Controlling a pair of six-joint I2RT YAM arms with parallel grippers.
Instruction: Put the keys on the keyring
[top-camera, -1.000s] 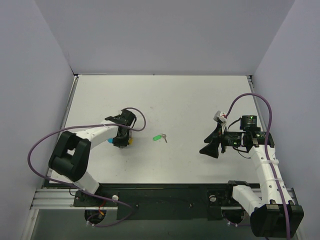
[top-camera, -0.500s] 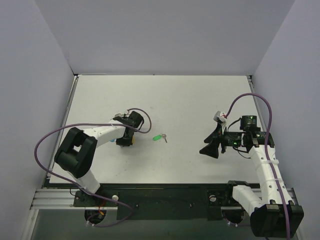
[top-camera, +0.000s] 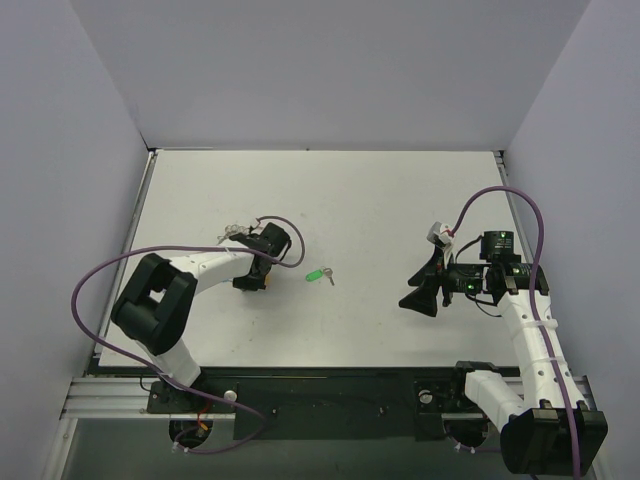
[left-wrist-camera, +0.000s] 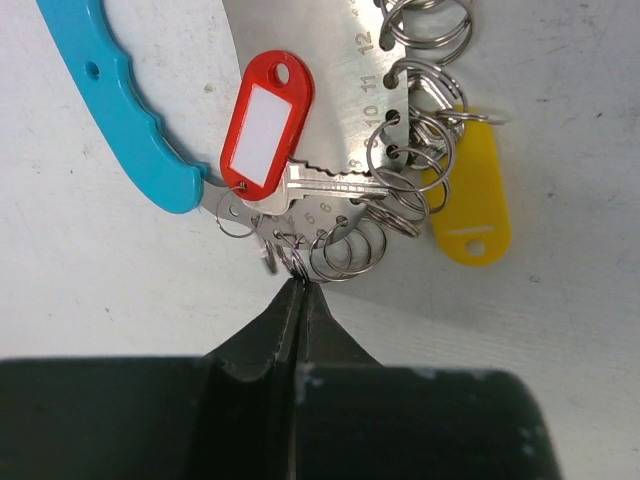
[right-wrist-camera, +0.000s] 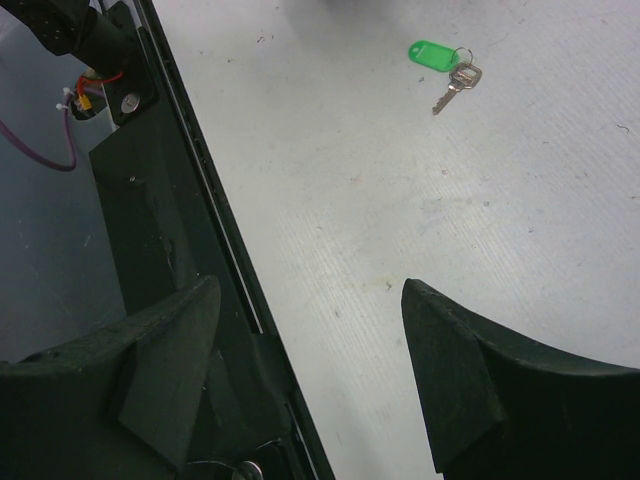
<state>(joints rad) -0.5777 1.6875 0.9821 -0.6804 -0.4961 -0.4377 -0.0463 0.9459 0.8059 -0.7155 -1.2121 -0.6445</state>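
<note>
The keyring (left-wrist-camera: 385, 190), a bunch of silvery wire coils with a red tag (left-wrist-camera: 265, 125), a yellow tag (left-wrist-camera: 468, 200) and a blue plastic piece (left-wrist-camera: 130, 130), lies on the table at the left. My left gripper (left-wrist-camera: 298, 284) is shut, its tips pinching a wire coil at the bunch's near edge; it also shows in the top view (top-camera: 250, 281). The green-tagged key (top-camera: 320, 274) lies alone mid-table, also in the right wrist view (right-wrist-camera: 445, 62). My right gripper (right-wrist-camera: 310, 290) is open and empty, hovering at the right (top-camera: 418, 298). The black-rimmed key is out of view.
A flat metal plate with printed numbers (left-wrist-camera: 310, 60) lies under the coils. The black front rail (right-wrist-camera: 170, 200) runs along the table's near edge below my right gripper. Grey walls enclose the table on three sides.
My left wrist has swung a little to the right and turned over the keyring, hiding the blue piece in the top view. The right arm and the green-tagged key have not moved.
</note>
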